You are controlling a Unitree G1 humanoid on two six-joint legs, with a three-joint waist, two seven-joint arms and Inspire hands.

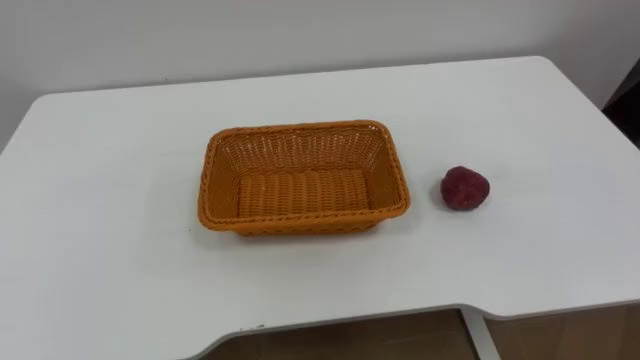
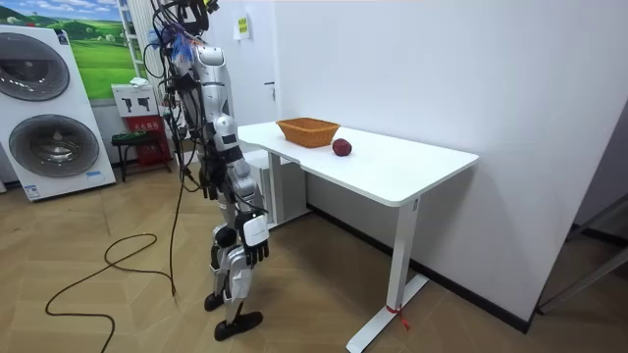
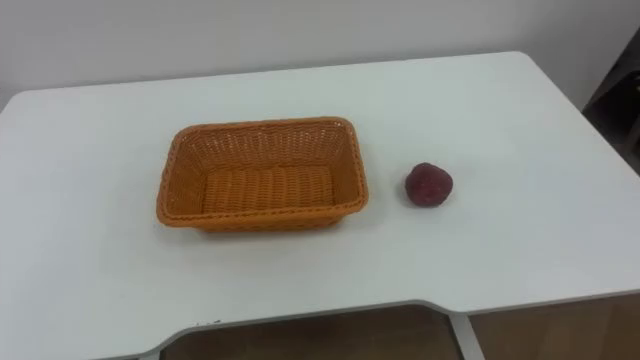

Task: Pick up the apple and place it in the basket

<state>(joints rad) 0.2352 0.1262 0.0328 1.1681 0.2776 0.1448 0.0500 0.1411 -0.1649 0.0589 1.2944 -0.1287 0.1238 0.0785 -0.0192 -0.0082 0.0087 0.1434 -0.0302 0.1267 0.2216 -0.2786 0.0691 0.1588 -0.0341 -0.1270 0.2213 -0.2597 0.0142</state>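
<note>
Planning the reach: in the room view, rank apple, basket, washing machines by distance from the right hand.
From the right hand:
1. apple, on the table, that hand's side.
2. basket, just beyond it; nearly a tie.
3. washing machines, room view's left, far off.

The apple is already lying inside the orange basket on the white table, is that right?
No. The apple is not inside the orange basket; the left eye view shows it lying on the white table to the basket's right, apart from it.
</note>
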